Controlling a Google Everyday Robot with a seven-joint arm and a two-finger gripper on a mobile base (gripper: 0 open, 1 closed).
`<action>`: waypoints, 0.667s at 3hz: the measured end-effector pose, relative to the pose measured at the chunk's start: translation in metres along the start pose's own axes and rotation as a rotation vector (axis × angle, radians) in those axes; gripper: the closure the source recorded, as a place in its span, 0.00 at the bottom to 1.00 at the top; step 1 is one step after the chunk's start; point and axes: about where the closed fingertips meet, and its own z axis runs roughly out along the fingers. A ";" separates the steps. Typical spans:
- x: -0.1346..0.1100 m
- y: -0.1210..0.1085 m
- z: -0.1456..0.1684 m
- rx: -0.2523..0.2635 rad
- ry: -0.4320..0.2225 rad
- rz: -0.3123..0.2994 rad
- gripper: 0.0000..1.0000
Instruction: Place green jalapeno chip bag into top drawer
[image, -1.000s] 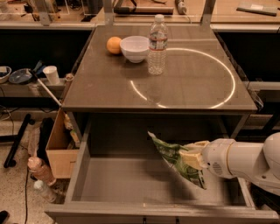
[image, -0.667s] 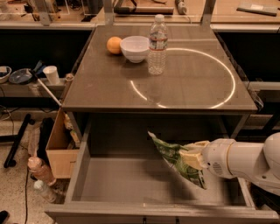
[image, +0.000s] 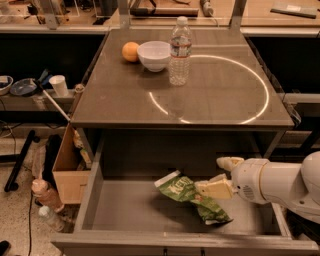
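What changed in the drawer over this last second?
The green jalapeno chip bag, held up tilted before, has sunk flatter onto the floor of the top drawer. The gripper, at the drawer's right, has spread its fingers and seems to have let go, though its lower finger overlaps the bag. Water bottle, bowl and orange stayed put.

Green jalapeno chip bag (image: 192, 197): a second ago it was propped up at a tilt over the top drawer (image: 125, 210) floor. Now it sits lower, lying flat on that floor. Gripper (image: 222, 176), over the drawer's right part: fingers have parted, upper one clear of the bag, lower one at the bag's right edge.
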 end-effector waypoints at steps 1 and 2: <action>0.000 0.000 0.000 0.000 0.000 0.000 0.00; 0.000 0.000 0.000 0.000 0.000 0.000 0.00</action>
